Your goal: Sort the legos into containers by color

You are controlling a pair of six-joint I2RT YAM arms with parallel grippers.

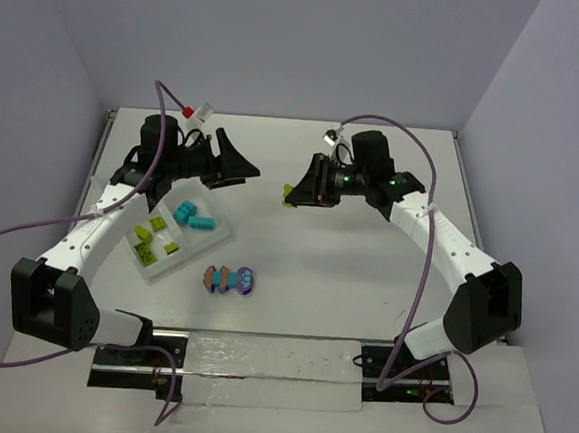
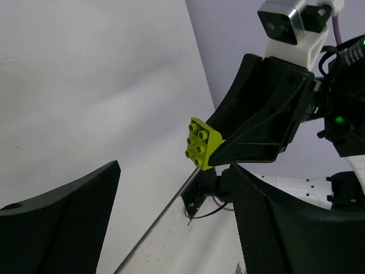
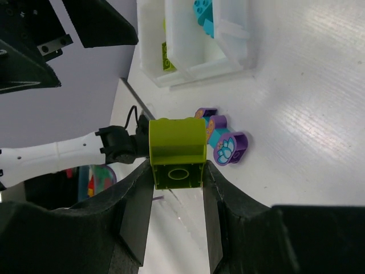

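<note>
In the top view you find the left gripper (image 1: 236,162) raised over the far left of the table (image 1: 365,283), its jaws spread and holding nothing. The right gripper (image 1: 293,192) faces it across a gap, clamped on a lime brick (image 1: 288,192) carried clear of the surface. The tray (image 1: 192,255) sits skewed beneath the left arm. Turquoise bricks (image 1: 194,215) lie in its far right compartment and lime pieces (image 1: 147,241) in the nearer left part; you cannot tell from here how the dividers split them. A cluster (image 1: 229,279) of purple, turquoise and orange-brown lies on the table just in front of the tray, apart from it. In the left wrist view, the left gripper's own fingers (image 2: 63,222) stand wide apart at the bottom of the frame with only bare table between them. Beyond them, the lime brick (image 2: 202,142) shows its six studs, pinched at the tip of the right gripper's black fingers. In the right wrist view, both fingers (image 3: 137,211) press the sides of the lime brick (image 3: 177,151), whose hollow underside faces the camera. Past it the cluster (image 3: 223,140) rests on the table, near the tray (image 3: 188,54) but not touching it. Turquoise (image 3: 203,12) shows in one compartment and a sliver of lime (image 3: 166,57) in another. The left gripper (image 3: 85,23) hangs at the upper left.
</note>
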